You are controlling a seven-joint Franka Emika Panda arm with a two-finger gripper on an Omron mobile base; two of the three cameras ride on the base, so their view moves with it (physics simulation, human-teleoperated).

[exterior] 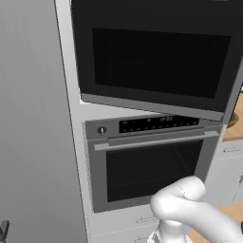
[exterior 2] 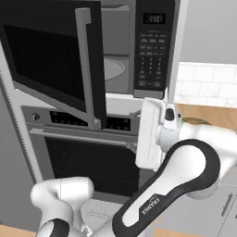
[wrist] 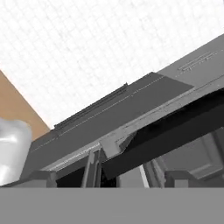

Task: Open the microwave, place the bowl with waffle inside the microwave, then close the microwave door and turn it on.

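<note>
The microwave [exterior 2: 139, 51] is built in above the oven, its keypad [exterior 2: 151, 51] on the right side. The microwave door [exterior: 152, 61] stands only partly open, hinged on the left, with its grey bar handle [exterior 2: 85, 65] facing the right base view. The grey cavity and its round turntable [exterior 2: 114, 69] show behind it. A sliver of the tan bowl [exterior 2: 196, 121] sits on the wooden counter to the right, mostly hidden by my arm; the waffle is hidden. My gripper [wrist: 109, 179] is open and holds nothing, its tips low in the hand view, which looks at the microwave from a tilted angle.
The grey oven [exterior: 152, 161] with its horizontal handle sits under the microwave. A tall grey panel [exterior: 33, 123] fills the left. To the right, a wooden counter [exterior 2: 213, 113] runs along a white tiled wall [exterior 2: 208, 81], with drawers [exterior: 230, 156] below.
</note>
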